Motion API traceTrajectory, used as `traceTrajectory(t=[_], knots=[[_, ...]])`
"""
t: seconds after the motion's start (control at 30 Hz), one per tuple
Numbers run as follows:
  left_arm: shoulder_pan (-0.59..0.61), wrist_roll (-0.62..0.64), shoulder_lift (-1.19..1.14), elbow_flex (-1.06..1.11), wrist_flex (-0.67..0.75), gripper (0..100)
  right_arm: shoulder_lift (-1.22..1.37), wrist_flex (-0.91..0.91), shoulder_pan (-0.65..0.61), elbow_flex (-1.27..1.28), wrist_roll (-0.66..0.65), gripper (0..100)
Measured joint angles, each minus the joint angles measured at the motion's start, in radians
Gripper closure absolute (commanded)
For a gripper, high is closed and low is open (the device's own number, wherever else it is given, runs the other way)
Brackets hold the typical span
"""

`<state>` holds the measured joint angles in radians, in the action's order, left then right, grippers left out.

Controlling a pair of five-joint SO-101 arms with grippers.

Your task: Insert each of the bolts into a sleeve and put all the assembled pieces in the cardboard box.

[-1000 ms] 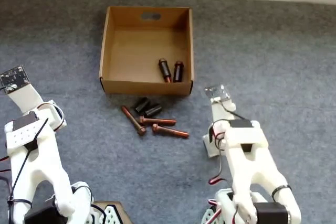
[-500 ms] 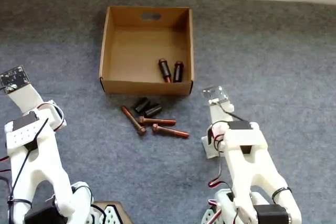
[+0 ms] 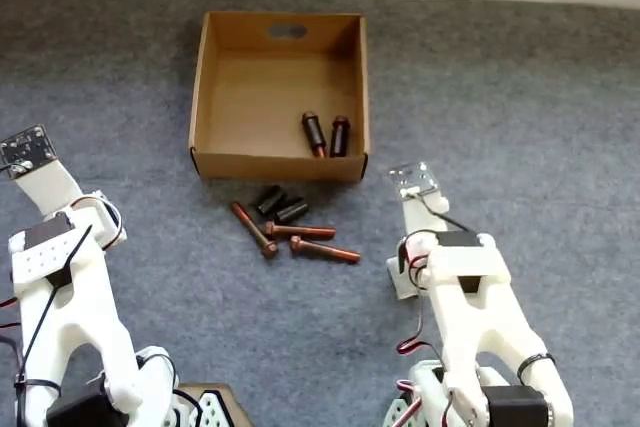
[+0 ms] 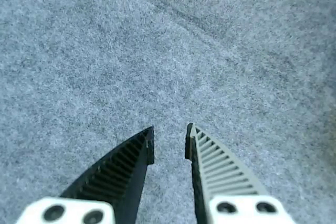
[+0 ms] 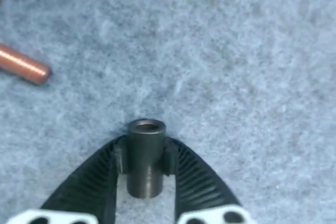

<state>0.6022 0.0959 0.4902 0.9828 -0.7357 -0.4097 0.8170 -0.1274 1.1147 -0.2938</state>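
**Right tool clamped on a sleeve, left tool unloaded**

The right tool (image 5: 144, 149) is clenched around a dark sleeve (image 5: 145, 129), one ribbed finger against each side. The sleeve's open end points away from the wrist, and it is held just above the grey felt surface (image 3: 520, 127). Near it, the copper-coloured end of one bolt (image 5: 25, 67) lies on the felt.

The left tool (image 4: 169, 139) holds nothing. Its fingertips are parted by a narrow gap and point down at bare felt, toward the near left corner of the surface.

Seen from above, three copper bolts (image 3: 300, 232) lie loose around the middle of the surface, well apart from the left arm and closer to the right arm. Two of them almost meet at their heads. Two black sleeves (image 3: 292, 212) rest side by side just beyond them, close to the near wall of the cardboard box (image 3: 205, 77).

The box stands open toward the far edge of the surface. Two assembled pieces (image 3: 314, 133) lie inside it near its right wall, close to each other.
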Motion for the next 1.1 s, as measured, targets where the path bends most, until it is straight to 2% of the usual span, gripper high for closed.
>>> traceTrajectory(t=[0.1, 0.2, 0.33, 0.47, 0.67, 0.8, 0.97, 1.1], knots=[[0.0, 0.0, -0.002, 0.0, 0.0, 87, -0.068, 0.029, 0.0, 0.002, -0.003, 99.3], [0.0, 0.0, -0.002, 0.0, 0.0, 87, -0.204, 0.132, -0.003, -0.003, -0.005, 99.3], [-0.068, -0.026, -0.002, 0.0, -0.032, 87, -0.456, 0.239, -0.003, -0.017, 0.041, 99.3], [-0.238, -0.166, -0.002, -0.031, -0.138, 87, -0.661, 0.255, -0.003, -0.017, 0.114, 99.3], [-0.499, -0.391, -0.002, -0.048, -0.267, 87, -0.721, 0.173, -0.005, 0.04, 0.226, 99.3], [-0.575, -0.496, -0.002, -0.051, -0.27, 87, -0.724, 0.08, -0.005, 0.14, 0.249, 99.3], [-0.644, -0.73, -0.006, -0.072, -0.27, 87, -0.724, 0.04, -0.005, 0.213, 0.255, 99.3], [-0.66, -0.87, -0.006, -0.092, -0.27, 81, -0.724, 0.038, -0.005, 0.222, 0.255, 99.3]])
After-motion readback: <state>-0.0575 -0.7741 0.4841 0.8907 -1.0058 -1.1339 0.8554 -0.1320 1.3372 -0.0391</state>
